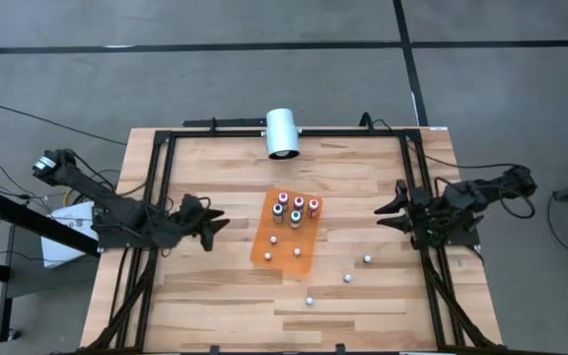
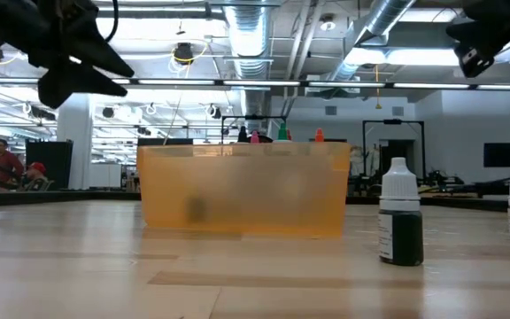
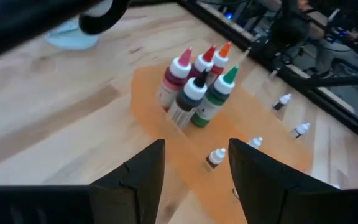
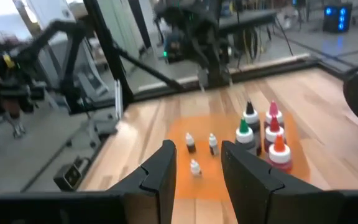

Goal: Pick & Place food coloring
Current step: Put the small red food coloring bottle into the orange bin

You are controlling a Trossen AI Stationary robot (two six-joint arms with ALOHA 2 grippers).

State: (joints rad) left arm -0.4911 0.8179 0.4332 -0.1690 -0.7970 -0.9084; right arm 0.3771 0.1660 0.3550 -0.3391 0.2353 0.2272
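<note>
Orange sheet (image 1: 286, 242) carries five colour-capped food coloring bottles (image 1: 295, 208) and three small ones; three more dot the wooden table (image 1: 215, 286). Left gripper (image 1: 215, 223) and right gripper (image 1: 387, 215) hover at opposite sides, jaws parted, holding nothing.

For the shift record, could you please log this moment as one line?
left hand: open, empty, left of orange sheet | right hand: open, empty, right of sheet | food coloring: cluster on sheet, three on table

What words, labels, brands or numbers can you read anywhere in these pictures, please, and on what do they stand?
None can be read.
Small bottle in the low view: a pale label strip down its dark body, print too small to read.
Clustered food coloring bottles on the orange sheet: labels too blurred to read.
White cylinder: no visible text.
</note>
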